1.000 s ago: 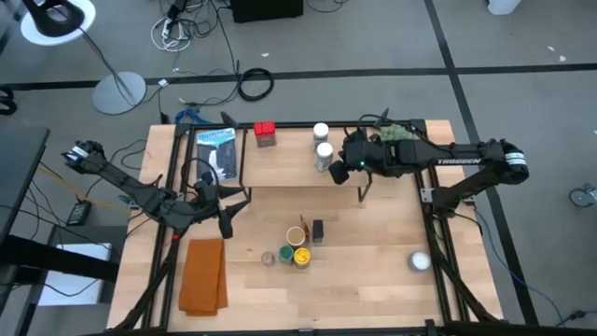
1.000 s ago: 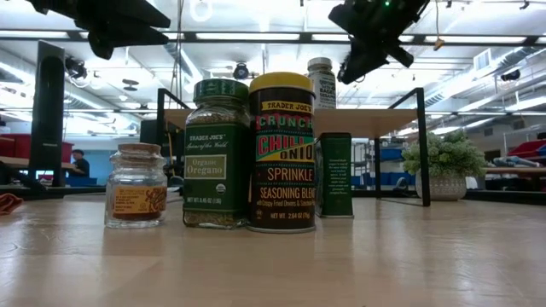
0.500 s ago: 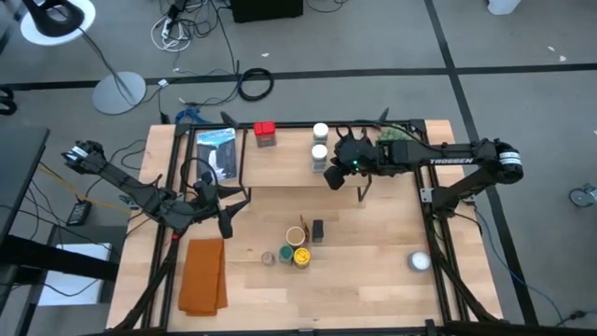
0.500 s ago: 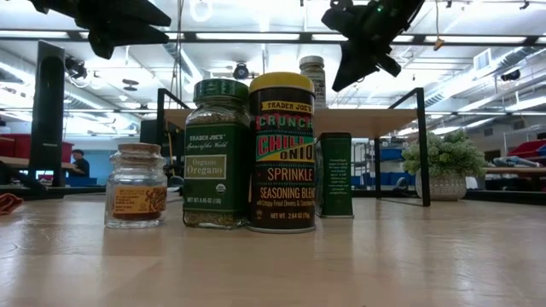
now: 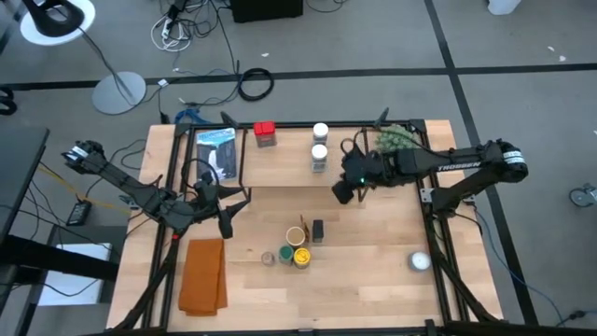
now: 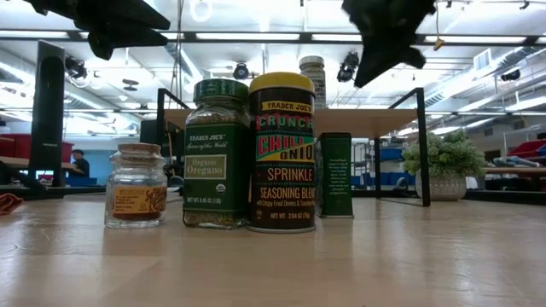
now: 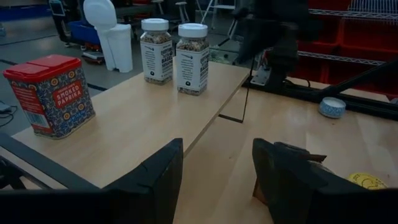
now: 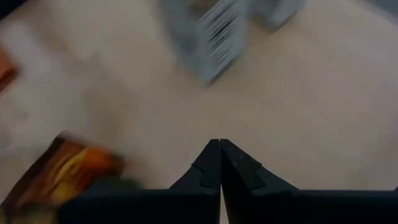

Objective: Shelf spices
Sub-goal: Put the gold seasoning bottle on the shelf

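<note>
The shelf (image 5: 280, 166) stands at the table's far side. On it rest a red square tin (image 5: 265, 133) and two white-lidded jars (image 5: 320, 131) (image 5: 319, 155), each upright on its base; the left wrist view shows the tin (image 7: 50, 93) and the jars (image 7: 191, 48) too. More spices stand upright in a group (image 5: 297, 246) on the tabletop: a small tan-lidded jar (image 6: 135, 185), an oregano jar (image 6: 217, 153), a yellow-lidded shaker (image 6: 281, 153) and a dark box (image 6: 335, 175). My right gripper (image 5: 340, 193) hovers shut over the shelf's near edge, right of the jars. My left gripper (image 5: 229, 211) waits open left of the group.
An orange cloth (image 5: 203, 275) lies at the near left. A white round object (image 5: 419, 262) sits near the right edge. A green plant (image 5: 394, 138) stands at the shelf's right end and a flat pack (image 5: 218, 151) lies left of the shelf.
My right gripper, shut throughout, first went left toward the nearer white-lidded jar, which slid a little to the left on the shelf. It then drew back toward the table's near edge and to the right, turning as it went, and stands clear of the jar.
</note>
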